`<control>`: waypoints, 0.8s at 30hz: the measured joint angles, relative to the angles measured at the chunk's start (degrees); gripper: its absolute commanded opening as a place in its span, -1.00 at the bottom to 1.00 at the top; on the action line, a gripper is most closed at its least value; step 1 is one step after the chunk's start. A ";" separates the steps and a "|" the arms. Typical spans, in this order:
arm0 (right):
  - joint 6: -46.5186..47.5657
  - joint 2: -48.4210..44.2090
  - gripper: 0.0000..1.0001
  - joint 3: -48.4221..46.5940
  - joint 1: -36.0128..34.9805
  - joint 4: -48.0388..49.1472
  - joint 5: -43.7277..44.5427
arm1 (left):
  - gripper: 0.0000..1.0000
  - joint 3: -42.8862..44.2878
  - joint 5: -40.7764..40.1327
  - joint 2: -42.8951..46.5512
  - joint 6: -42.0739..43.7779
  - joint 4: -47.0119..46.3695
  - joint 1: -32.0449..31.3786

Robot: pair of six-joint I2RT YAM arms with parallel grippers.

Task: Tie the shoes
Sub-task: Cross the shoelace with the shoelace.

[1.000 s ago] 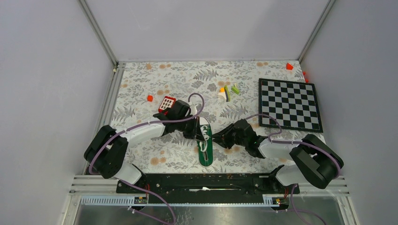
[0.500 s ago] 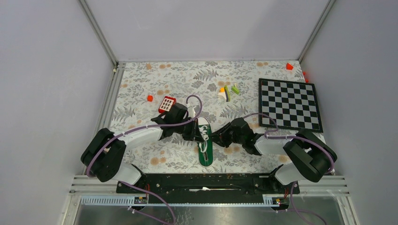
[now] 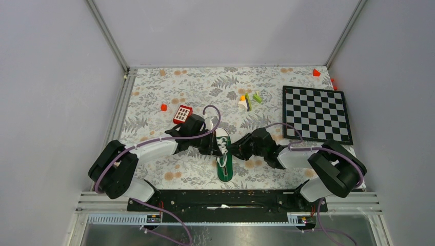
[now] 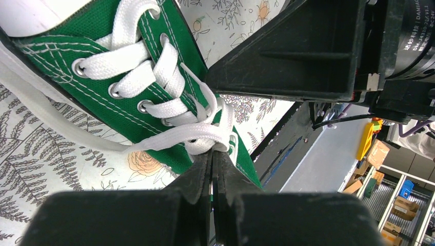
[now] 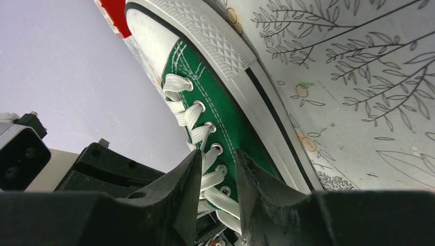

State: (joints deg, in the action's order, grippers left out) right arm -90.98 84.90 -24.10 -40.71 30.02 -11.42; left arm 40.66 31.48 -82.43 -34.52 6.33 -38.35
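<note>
The green shoe (image 3: 224,163) with white laces lies mid-table, its white toe cap pointing away from the arms. My left gripper (image 3: 214,147) is at its left side; in the left wrist view it (image 4: 212,152) is shut on the white laces on the shoe (image 4: 123,110). My right gripper (image 3: 236,149) comes in from the right. In the right wrist view it (image 5: 219,160) is partly open, its fingers (image 5: 191,177) straddling the lower laces (image 5: 213,177) and the eyelet edge of the shoe (image 5: 225,110).
A red-and-white keypad block (image 3: 182,114) sits just behind the left wrist. A chessboard (image 3: 317,114) lies at the right. Small coloured blocks (image 3: 249,100) lie behind the shoe, and a red piece (image 3: 163,107) at the left. The floral cloth (image 3: 169,84) covers the table.
The right gripper has slid a little left, closer over the shoe's laces. The left arm has shifted slightly, still holding the lace.
</note>
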 measured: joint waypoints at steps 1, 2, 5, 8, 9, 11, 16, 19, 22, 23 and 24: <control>-0.07 0.04 -0.24 0.00 0.00 0.17 -0.09 | -1.00 0.00 0.00 0.00 0.00 0.00 0.00; -0.15 0.02 -0.24 0.00 0.00 0.37 -0.11 | -1.00 0.00 0.00 0.00 0.00 0.00 0.00; -0.31 -0.11 -0.24 0.07 0.00 0.79 0.00 | -1.00 0.00 0.00 0.00 0.00 0.00 0.00; -0.33 -1.38 -0.23 0.63 0.00 0.66 0.59 | -1.00 0.00 -0.07 0.00 0.00 0.00 0.00; -0.20 -1.81 -0.21 0.72 0.00 0.57 0.83 | -1.00 0.00 -0.13 0.00 0.00 0.00 0.00; 0.28 -2.82 -0.17 0.72 0.00 0.13 1.36 | -1.00 0.00 -0.24 0.00 -0.02 -0.02 0.00; 2.32 -3.91 -0.09 0.61 0.00 -1.42 1.77 | -1.00 0.00 -0.28 0.00 0.00 -0.02 0.00; 3.80 -3.85 -0.08 -0.11 0.00 -3.02 1.79 | -1.00 0.00 -0.28 0.00 0.00 -0.02 0.00; 4.48 -2.58 -0.08 -1.42 0.00 -3.13 1.42 | -1.00 0.00 -0.26 0.00 0.00 -0.02 0.00; 4.59 -2.03 -0.09 -1.73 0.00 -2.99 1.29 | -1.00 0.00 -0.28 0.00 0.00 -0.02 0.00; 4.63 -1.53 -0.09 -1.88 0.00 -2.86 1.22 | -1.00 0.00 -0.26 0.00 0.00 -0.02 0.00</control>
State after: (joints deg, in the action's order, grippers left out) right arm -86.35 83.37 -25.98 -40.71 27.16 -10.20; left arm 40.66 31.22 -82.43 -34.52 6.31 -38.35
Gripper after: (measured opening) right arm 0.456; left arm 0.013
